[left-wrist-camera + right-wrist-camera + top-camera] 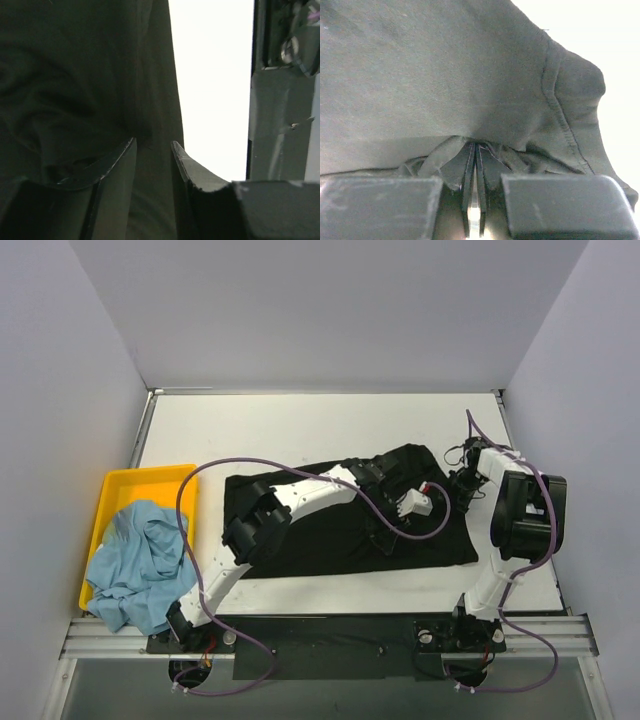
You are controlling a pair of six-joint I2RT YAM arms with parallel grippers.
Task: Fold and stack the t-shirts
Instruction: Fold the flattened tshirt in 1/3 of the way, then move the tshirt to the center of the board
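Note:
The black t-shirt (330, 530) lies spread across the middle of the table, bunched up at its far right corner. My left gripper (425, 502) reaches over it to that right side. In the left wrist view its jaws (152, 145) stand apart, with black cloth (75, 75) lying in the gap and beyond the tips. My right gripper (462, 485) is at the shirt's right edge. In the right wrist view it (476, 146) is shut, with a gathered fold of the black cloth (445, 65) pinched at the tips beside a stitched hem (560, 110). The light blue t-shirt (140, 560) lies crumpled in the tray.
A yellow tray (125, 485) sits at the left edge of the table, holding the blue shirt, which spills over its near end. Grey walls close in the table on three sides. A purple cable (300, 465) loops over the left arm.

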